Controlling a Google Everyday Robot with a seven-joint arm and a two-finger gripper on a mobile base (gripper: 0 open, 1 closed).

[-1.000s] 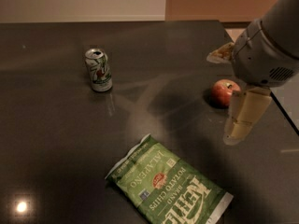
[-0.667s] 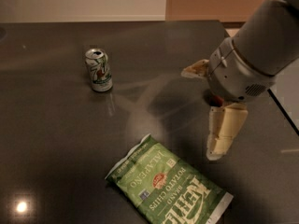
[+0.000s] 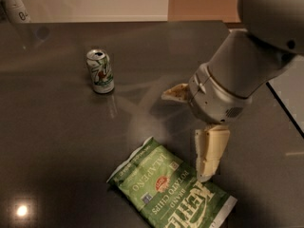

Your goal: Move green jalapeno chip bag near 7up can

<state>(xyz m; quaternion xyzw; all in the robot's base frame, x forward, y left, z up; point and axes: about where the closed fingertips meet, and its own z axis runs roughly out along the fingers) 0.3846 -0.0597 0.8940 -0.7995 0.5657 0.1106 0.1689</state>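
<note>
The green jalapeno chip bag (image 3: 168,189) lies flat on the dark table near the front, with white lettering and a small red badge. The 7up can (image 3: 100,71) stands upright at the back left, well apart from the bag. My gripper (image 3: 184,137) hangs above the bag's right upper edge with its cream fingers spread wide. One finger (image 3: 209,151) points down just over the bag's right side. The other finger (image 3: 175,93) sticks out to the left. It holds nothing.
The dark table (image 3: 57,141) has its right edge (image 3: 285,103) beside the arm. A bright light reflection (image 3: 21,210) shows at the front left. The arm's bulky wrist (image 3: 237,75) covers the table area to the right of the can.
The arm has moved left and down toward the chip bag. It now hides the red apple that showed at the right. The bag and the can have not moved.
</note>
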